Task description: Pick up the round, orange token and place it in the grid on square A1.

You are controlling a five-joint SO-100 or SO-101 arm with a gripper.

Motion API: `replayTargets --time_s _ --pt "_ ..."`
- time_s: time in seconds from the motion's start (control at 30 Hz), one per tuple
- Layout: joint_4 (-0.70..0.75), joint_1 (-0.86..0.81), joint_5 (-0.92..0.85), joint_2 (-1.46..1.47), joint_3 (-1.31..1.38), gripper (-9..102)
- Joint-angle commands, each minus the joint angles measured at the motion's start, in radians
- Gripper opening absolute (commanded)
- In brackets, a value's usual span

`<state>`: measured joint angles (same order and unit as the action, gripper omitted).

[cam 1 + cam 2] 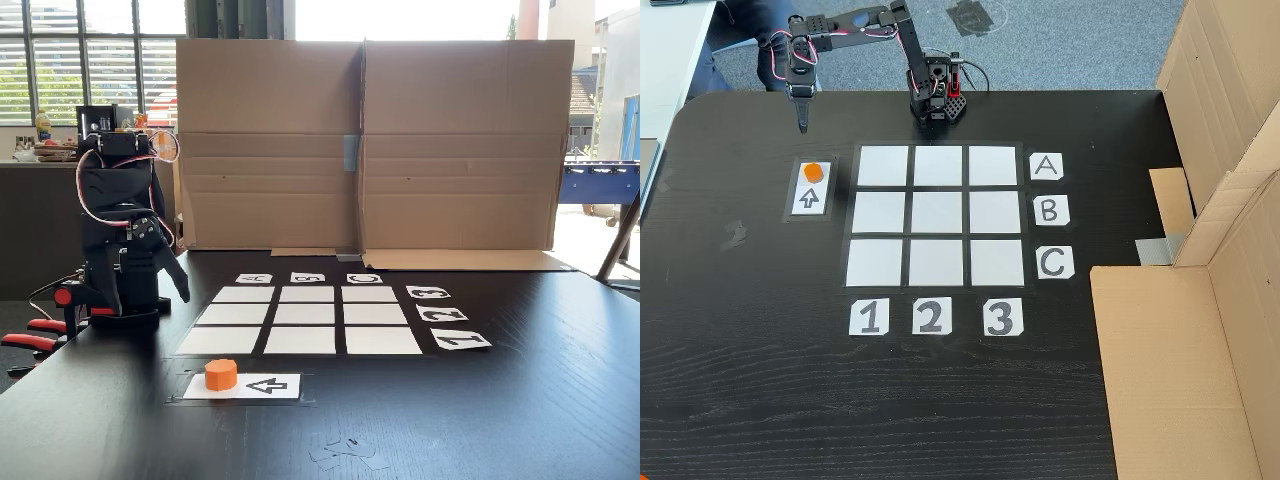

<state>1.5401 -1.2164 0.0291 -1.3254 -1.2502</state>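
The token (pixel 221 374) is seen resting on the arrow card (pixel 262 386) at the table's (pixel 520 420) near edge, apart from the grid (pixel 301 320). Square A1 (pixel 882 166) lies bare. Farther back, the claw (pixel 181 288) hangs folded downward; it is open.

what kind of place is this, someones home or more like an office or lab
Probably an office or workshop room, not a home. Large louvred windows and a grey carpeted floor surround a black table, with a cardboard screen propped behind the grid and a blue table-football table nearby.
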Motion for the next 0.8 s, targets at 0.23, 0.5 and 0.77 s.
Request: replayTargets --time_s 0.23,0.5,0.77 --pt "-0.006 0.08 0.009 0.146 0.133 38" --pt "-0.005 0.109 0.008 0.258 0.25 38" --pt "-0.005 0.13 -0.008 0.353 0.336 38"
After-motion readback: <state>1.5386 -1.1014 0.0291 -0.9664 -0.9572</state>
